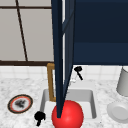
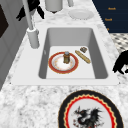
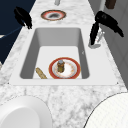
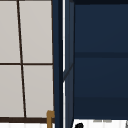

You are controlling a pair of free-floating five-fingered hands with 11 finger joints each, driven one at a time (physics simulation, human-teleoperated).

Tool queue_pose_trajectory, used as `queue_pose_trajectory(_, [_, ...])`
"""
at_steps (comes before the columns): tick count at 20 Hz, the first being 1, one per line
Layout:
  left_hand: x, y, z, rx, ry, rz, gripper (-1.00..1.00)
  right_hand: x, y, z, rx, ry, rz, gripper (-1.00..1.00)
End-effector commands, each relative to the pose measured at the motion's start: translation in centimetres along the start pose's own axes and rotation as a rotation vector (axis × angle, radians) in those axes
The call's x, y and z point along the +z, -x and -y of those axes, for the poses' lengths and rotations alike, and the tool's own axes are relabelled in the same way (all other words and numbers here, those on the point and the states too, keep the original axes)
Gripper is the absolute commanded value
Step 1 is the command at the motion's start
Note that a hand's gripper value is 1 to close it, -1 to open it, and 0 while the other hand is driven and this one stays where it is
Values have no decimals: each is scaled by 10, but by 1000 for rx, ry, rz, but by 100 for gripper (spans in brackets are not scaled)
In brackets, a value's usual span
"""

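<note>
The setting is a domestic kitchen. A white rectangular sink basin (image 2: 100, 65) is set into a grey-veined marble countertop (image 2: 30, 105), with a white faucet (image 2: 32, 37) beside it. A dark blue wall cabinet (image 1: 100, 32) hangs above, and a white tiled wall (image 1: 32, 32) stands behind.

Above the sink, a dark blue wall cabinet (image 4: 100, 60) with its door (image 4: 58, 62) swung open, seen edge-on (a thin pale gap beside it). To the left, a pale window (image 4: 27, 57) crossed by dark brown bars. At the bottom edge, a small brown wooden piece (image 4: 50, 118), and a black tip of the right hand (image 4: 79, 125).
</note>
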Motion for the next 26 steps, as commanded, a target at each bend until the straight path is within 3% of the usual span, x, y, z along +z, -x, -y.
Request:
queue_pose_trajectory(1, [0, 0, 0, 0, 0, 0, 0, -4, -16, -21, 35, -50, 25, -100])
queue_pose_trajectory(4, [0, 0, 0, 0, 0, 0, 0, 14, -23, -34, 41, -40, 31, -100])
queue_pose_trajectory(8, [0, 0, 0, 0, 0, 0, 0, 22, -29, -39, 19, -117, 60, -100])
queue_pose_trajectory(9, [0, 0, 0, 0, 0, 0, 0, 12, -22, -35, 28, -118, 82, -100])
queue_pose_trajectory(12, [0, 0, 0, 0, 0, 0, 0, -10, -13, -27, 28, -85, 63, -100])
queue_pose_trajectory(17, [0, 0, 0, 0, 0, 0, 0, -39, -12, -25, 2, -173, 67, -100])
queue_pose_trajectory(18, [0, 0, 0, 0, 0, 0, 0, -44, -15, -23, 7, -195, 63, 100])
queue_pose_trajectory(19, [0, 0, 0, 0, 0, 0, 0, -48, -20, -21, 34, -204, 65, 100])
queue_pose_trajectory(22, [0, 0, 0, 0, 0, 0, 0, -51, -27, -27, 31, -195, 23, 100])
queue_pose_trajectory(24, [0, 0, 0, 0, 0, 0, 0, -41, -20, -44, 35, -97, 23, 100])
queue_pose_trajectory(26, [0, 0, 0, 0, 0, 0, 0, -40, -6, -53, 11, -68, 12, 100])
